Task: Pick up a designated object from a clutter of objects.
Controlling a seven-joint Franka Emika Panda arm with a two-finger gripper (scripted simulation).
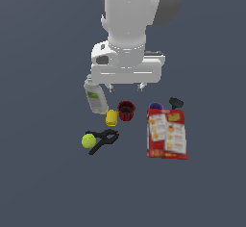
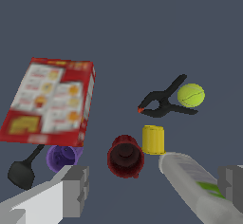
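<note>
In the exterior view, the gripper [image 1: 126, 86] is hanging above the clutter, apparently empty. The tennis ball [image 1: 88, 141] is lying at the exterior view's left, touching the black clamp [image 1: 104, 140], near the yellow cup [image 1: 111, 118] and red cup [image 1: 126, 110].

In the wrist view, the jaws are standing wide apart, gripping nothing. The tennis ball [image 2: 191, 95] is resting between the clamp's [image 2: 163, 102] handles, well apart from the red box [image 2: 50, 102].
</note>
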